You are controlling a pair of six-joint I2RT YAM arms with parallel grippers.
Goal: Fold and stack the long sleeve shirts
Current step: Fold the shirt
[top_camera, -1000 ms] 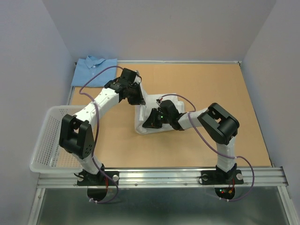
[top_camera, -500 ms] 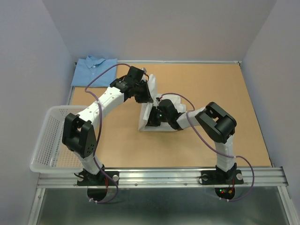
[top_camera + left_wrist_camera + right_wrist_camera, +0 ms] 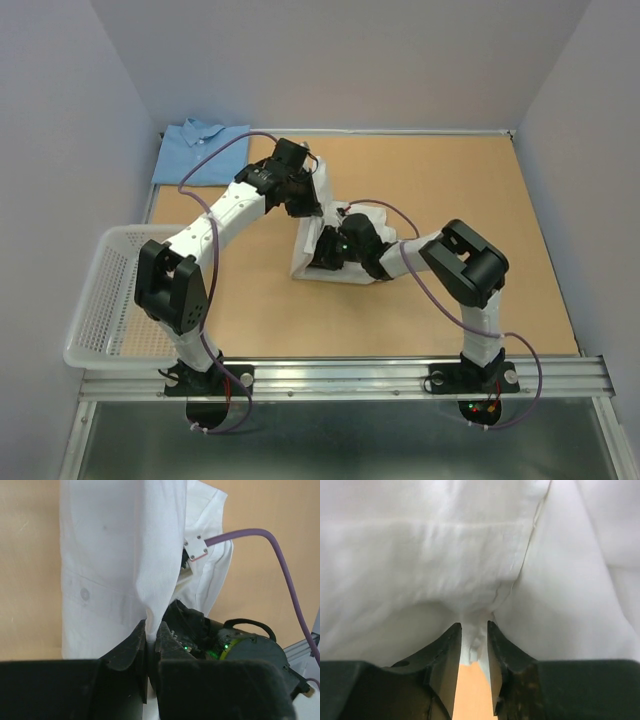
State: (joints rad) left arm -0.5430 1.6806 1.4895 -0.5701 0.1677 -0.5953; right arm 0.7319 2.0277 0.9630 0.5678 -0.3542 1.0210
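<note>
The white long sleeve shirt (image 3: 304, 264) lies bunched in the middle of the table. My left gripper (image 3: 309, 204) is shut on a fold of it and holds a panel of the cloth (image 3: 110, 555) raised above the pile; the cloth is pinched between the fingertips (image 3: 152, 628). My right gripper (image 3: 323, 254) sits low against the shirt's near-left part. Its jaws (image 3: 474, 628) stand slightly apart, with a loose crumpled edge of the white cloth (image 3: 470, 545) between them. The light blue long sleeve shirt (image 3: 200, 150) lies folded at the far left corner.
A white mesh basket (image 3: 95, 300) hangs over the table's left edge beside the left arm. Grey walls close in the back and both sides. The right arm's purple cable (image 3: 280, 555) loops over the shirt. Bare tan tabletop (image 3: 480, 220) lies to the right.
My left gripper has risen and moved back and to the right with the white cloth, standing a panel up. The right jaws have parted a little on the shirt's edge.
</note>
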